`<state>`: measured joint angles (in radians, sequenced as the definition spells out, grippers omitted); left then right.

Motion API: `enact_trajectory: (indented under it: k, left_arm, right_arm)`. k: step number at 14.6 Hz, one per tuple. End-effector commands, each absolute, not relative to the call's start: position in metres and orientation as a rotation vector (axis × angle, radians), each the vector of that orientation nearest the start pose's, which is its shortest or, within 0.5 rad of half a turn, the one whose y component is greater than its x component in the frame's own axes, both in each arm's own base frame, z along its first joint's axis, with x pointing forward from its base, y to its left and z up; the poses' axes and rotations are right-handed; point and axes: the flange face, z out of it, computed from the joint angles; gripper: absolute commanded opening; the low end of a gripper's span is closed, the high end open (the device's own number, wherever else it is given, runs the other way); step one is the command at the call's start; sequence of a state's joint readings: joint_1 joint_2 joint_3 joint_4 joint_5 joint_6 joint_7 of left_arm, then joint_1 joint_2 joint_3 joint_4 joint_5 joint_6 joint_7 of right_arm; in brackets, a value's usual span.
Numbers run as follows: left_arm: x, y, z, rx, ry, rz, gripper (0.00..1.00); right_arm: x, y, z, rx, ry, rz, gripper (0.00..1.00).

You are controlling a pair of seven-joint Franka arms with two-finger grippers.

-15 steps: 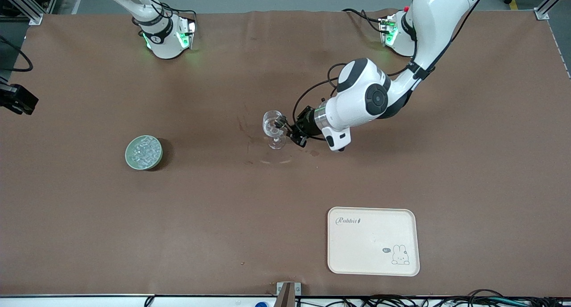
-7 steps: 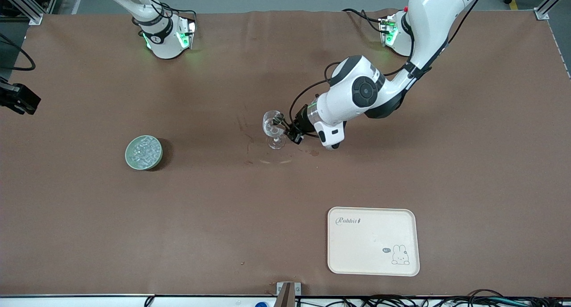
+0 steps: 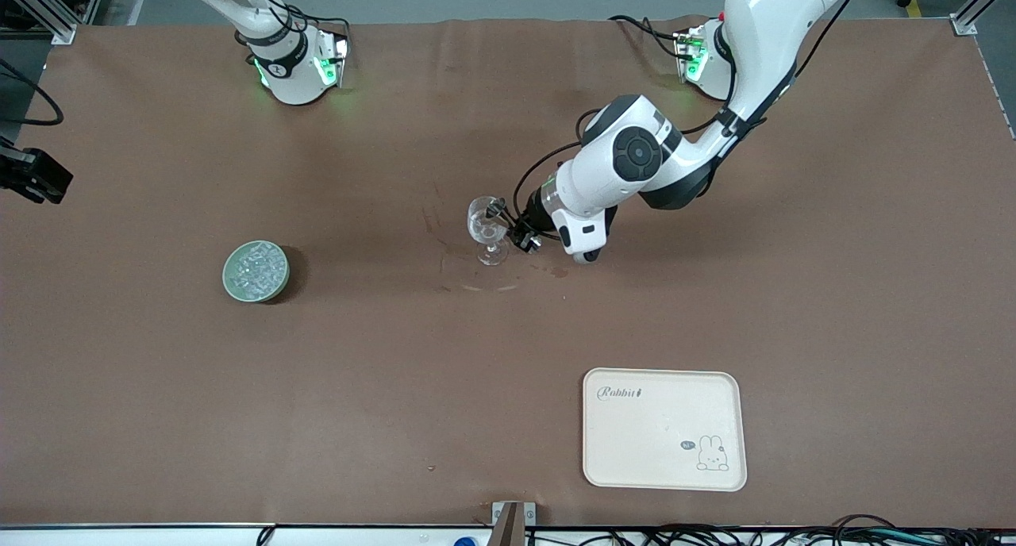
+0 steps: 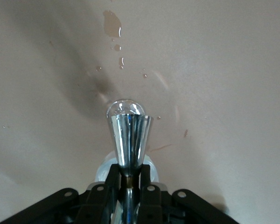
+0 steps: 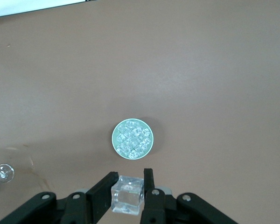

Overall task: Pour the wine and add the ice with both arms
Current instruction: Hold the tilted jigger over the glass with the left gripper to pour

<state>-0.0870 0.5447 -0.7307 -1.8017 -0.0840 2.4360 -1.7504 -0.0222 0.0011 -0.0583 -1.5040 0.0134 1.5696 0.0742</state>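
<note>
Front view, item one: the ice [image 3: 255, 271], a heap of small clear, whitish chunks, lay in a round pale-green bowl [image 3: 231, 288] on the tabletop [image 3: 381, 387] toward the right arm's end; the right wrist view showed the same heap [image 5: 132, 139] from above. One larger clear cube [image 5: 127, 194] sat clamped between the fingers of the right pincer [image 5: 129, 190], which hung over the tabletop near the bowl.

Item two: a clear stemmed wine glass [image 3: 486, 230], upright near the tabletop's middle, with the left pincer [image 3: 510, 227] at its bowl, fingers closed on a metal jigger; the left wrist view showed the jigger [image 4: 129, 140] held between the black fingertips [image 4: 112, 175].

Item three: a cream rectangular tray [image 3: 664, 429] with rounded corners, a rabbit drawing and lettering, nearer the front camera than the glass, toward the left arm's end.

Surface: matte brown covering, faintly creased, marked with wet spots and a small puddle [image 4: 112, 23] by the glass. Grey floor and aluminium framing showed past the edges.
</note>
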Motion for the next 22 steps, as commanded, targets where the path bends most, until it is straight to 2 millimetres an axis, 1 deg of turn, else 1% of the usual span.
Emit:
enact_trajectory:
  k: [1,4,8,10,12,14,18,20,22]
  left_arm:
    - [0.491,-0.454,0.344,-2.91,-1.772,0.526,0.0]
    - [0.49,-0.454,0.346,-2.914,-1.748,0.511,0.0]
    - [0.489,-0.454,0.354,-2.924,-1.743,0.492,0.0]
    - [0.49,-0.453,0.358,-2.938,-1.706,0.449,0.0]
    - [0.494,-0.454,0.363,-2.928,-1.715,0.419,0.0]
    - [0.49,-0.459,0.363,-2.929,-1.705,0.379,0.0]
    - [0.488,-0.461,0.364,-2.92,-1.712,0.304,0.0]
    - [0.478,-0.472,0.369,-2.942,-1.686,0.276,0.0]
    - [0.481,-0.469,0.371,-2.924,-1.721,0.277,0.0]
  right_arm:
    - [0.552,-0.042,0.66,-3.112,0.25,-0.098,0.01]
    - [0.552,-0.042,0.659,-3.112,0.252,-0.096,0.01]
    - [0.552,-0.043,0.659,-3.112,0.252,-0.096,0.01]
    - [0.552,-0.043,0.659,-3.11,0.252,-0.098,0.01]
    - [0.552,-0.043,0.659,-3.11,0.252,-0.098,0.01]
    - [0.552,-0.043,0.659,-3.11,0.252,-0.096,0.01]
    - [0.552,-0.043,0.659,-3.11,0.252,-0.098,0.01]
    - [0.552,-0.043,0.659,-3.11,0.252,-0.098,0.01]
    - [0.552,-0.043,0.659,-3.11,0.252,-0.096,0.01]
